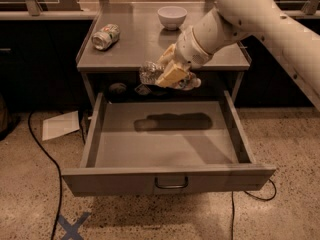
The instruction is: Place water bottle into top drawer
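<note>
Camera view: gripper (172, 73) clamps water bottle (149, 74) over drawer (112, 181).

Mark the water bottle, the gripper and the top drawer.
water bottle (149, 74), camera view, clear crinkled end left of the gripper.
gripper (168, 69), camera view, between its fingertips, shut on the water bottle above the open drawer.
top drawer (110, 181), camera view, flat front panel.

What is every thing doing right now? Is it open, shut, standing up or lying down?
end effector: shut on the water bottle, above the back of the drawer.
water bottle: held sideways in the air, not in the drawer yet.
top drawer: pulled wide open.
drink can: lying on its side on the tabletop.
bowl: standing upright on the tabletop.
</note>
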Action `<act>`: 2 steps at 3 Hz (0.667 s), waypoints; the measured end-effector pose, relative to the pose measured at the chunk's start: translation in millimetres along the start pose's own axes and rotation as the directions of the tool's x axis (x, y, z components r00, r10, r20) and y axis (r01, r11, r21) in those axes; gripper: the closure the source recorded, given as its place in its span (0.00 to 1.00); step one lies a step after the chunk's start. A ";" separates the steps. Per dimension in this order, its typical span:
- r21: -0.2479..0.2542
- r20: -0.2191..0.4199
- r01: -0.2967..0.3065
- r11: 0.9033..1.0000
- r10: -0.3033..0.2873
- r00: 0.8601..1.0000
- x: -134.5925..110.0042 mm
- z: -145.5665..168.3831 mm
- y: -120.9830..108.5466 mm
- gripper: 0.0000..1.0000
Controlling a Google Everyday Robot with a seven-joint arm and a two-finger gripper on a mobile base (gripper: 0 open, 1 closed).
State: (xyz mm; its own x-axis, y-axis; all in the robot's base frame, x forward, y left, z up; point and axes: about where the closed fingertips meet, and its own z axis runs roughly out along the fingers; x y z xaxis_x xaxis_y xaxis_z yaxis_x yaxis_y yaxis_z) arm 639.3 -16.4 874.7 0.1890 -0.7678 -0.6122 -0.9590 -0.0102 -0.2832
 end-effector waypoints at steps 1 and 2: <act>0.012 -0.008 -0.050 0.999 0.050 0.999 16.3 4.5 30.0 1.00; 0.013 -0.026 -0.087 0.996 0.087 0.996 36.7 20.2 55.9 1.00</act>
State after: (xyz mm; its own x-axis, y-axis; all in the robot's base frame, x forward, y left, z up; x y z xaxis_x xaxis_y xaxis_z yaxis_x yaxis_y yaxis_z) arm 596.9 -32.3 821.4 0.0990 -0.7824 -0.6148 -0.9689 0.0651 -0.2388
